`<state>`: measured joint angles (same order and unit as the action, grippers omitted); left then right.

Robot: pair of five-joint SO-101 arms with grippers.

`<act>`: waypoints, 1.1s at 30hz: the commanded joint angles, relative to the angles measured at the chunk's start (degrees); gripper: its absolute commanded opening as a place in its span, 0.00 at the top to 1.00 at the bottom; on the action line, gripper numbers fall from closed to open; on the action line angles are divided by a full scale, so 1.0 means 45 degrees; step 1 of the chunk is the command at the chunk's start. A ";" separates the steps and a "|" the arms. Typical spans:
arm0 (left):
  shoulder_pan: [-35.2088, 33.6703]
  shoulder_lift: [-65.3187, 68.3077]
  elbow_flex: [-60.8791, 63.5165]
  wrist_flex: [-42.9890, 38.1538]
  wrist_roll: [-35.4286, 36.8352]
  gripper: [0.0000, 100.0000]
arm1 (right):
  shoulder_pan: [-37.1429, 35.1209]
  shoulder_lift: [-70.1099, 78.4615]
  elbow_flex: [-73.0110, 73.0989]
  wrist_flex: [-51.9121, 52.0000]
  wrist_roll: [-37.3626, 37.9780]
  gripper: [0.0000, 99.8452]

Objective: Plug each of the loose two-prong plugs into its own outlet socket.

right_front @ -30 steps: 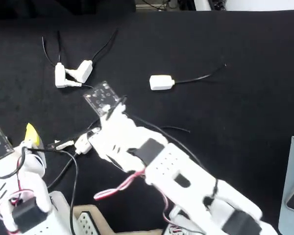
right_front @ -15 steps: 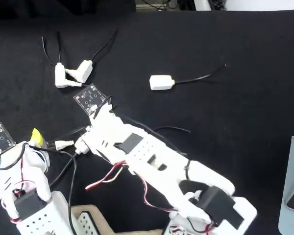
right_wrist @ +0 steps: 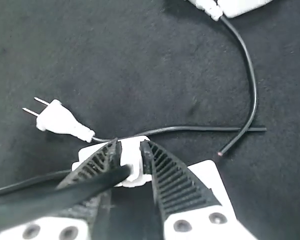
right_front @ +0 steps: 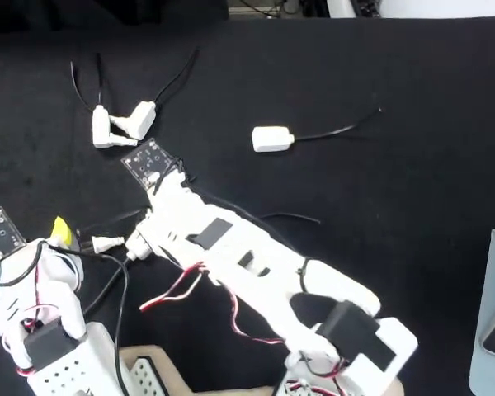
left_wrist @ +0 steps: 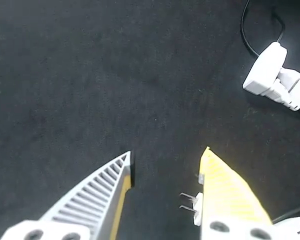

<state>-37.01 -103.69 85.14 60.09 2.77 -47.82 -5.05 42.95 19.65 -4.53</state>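
Pinch of right tool (right_wrist: 129,145) on white socket (right_wrist: 132,172), 8 o'clock part of counter (right_front: 379,206); loose plug (right_front: 107,243) just at socket's 9 o'clock, prongs outward. Left tool (left_wrist: 166,152) spread, near plug's 9 o'clock.

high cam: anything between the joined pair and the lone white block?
Nothing: bare black cloth between the joined pair and the lone white block, per the high view.

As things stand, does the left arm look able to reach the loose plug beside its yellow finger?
Probably yes: the left pincer is open and the loose plug lies just beside it. The right pincer, shut on a white block close behind, may crowd it.
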 commanded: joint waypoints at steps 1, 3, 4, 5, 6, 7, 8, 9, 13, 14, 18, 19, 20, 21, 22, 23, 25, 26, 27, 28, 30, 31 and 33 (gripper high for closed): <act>-0.0147 -0.0059 -0.0088 -0.0195 0.0098 0.78 | 0.0176 0.0147 -0.0869 -0.0274 0.0215 0.99; -0.0147 -0.0059 -0.0088 -0.0195 0.0098 0.78 | 0.0234 0.0342 -0.0967 -0.0293 0.0703 0.99; -0.0147 -0.0059 -0.0088 -0.0195 0.0098 0.78 | 0.0234 0.0479 -0.1006 -0.0293 0.0860 0.99; -0.0147 -0.0059 -0.0088 -0.0195 0.0098 0.78 | 0.0234 0.0596 -0.1026 -0.0293 0.0938 0.99; -0.0147 -0.0059 -0.0088 -0.0195 0.0098 0.78 | 0.0234 0.0713 -0.1026 -0.0293 0.0938 0.99; -0.0147 -0.0059 -0.0088 -0.0195 0.0098 0.78 | 0.0215 0.0772 -0.1026 -0.0293 0.0938 0.99; -0.0147 -0.0059 -0.0088 -0.0195 0.0098 0.78 | 0.0215 0.0811 -0.1026 -0.0293 0.0938 0.99; -0.0147 -0.0059 -0.0088 -0.0195 0.0098 0.78 | 0.0215 0.0850 -0.1026 -0.0293 0.0938 0.99; -0.0166 -0.0059 -0.0088 -0.0195 0.0098 0.78 | 0.0234 0.0928 -0.0987 -0.0293 0.0977 0.99; -0.0166 -0.0059 -0.0088 -0.0195 0.0098 0.78 | 0.0234 0.0928 -0.0967 -0.0293 0.0977 0.99; -0.0166 -0.0059 -0.0088 -0.0195 0.0078 0.78 | 0.0195 0.0947 -0.0713 -0.0293 0.0977 0.99; -0.0166 -0.0059 -0.0088 -0.0195 0.0078 0.78 | 0.0176 0.0967 -0.0654 -0.0293 0.0977 0.99; -0.0166 -0.0059 -0.0088 -0.0195 0.0078 0.78 | 0.0156 0.1045 -0.0596 -0.0293 0.0977 0.99; -0.0147 -0.0059 -0.0088 -0.0195 0.0078 0.78 | 0.0156 0.1162 -0.0596 -0.0293 0.0977 0.99; -0.0107 -0.0059 -0.0068 -0.0195 0.0059 0.78 | 0.0156 0.1319 -0.0615 -0.0293 0.0996 0.99; -0.0088 -0.0059 -0.0068 -0.0195 0.0059 0.78 | 0.0156 0.1495 -0.0615 -0.0293 0.0996 0.99; -0.0068 -0.0059 -0.0068 -0.0176 0.0039 0.78 | 0.0156 0.1827 -0.0713 -0.0293 0.1192 0.99; -0.0068 -0.0059 -0.0010 -0.0176 0.0039 0.78 | 0.0156 0.1983 -0.0772 -0.0274 0.1485 0.99; -0.0068 -0.0059 0.0049 -0.0195 0.0039 0.77 | 0.0156 0.2139 -0.0811 -0.0274 0.1797 0.99; -0.0049 -0.0059 0.0088 -0.0215 0.0039 0.77 | 0.0156 0.2237 -0.0830 -0.0274 0.2032 0.99; -0.0049 -0.0059 0.0107 -0.0234 0.0039 0.77 | 0.0156 0.2276 -0.0830 -0.0274 0.2188 0.99; -0.0049 -0.0059 0.0107 -0.0215 0.0039 0.77 | 0.0156 0.2256 -0.0830 -0.0274 0.2227 0.99; -0.0029 -0.0059 0.0127 -0.0215 0.0039 0.77 | 0.0156 0.2256 -0.0830 -0.0274 0.2227 0.99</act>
<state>-37.01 -103.69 85.85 60.09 2.77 -47.47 4.44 39.25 18.51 4.70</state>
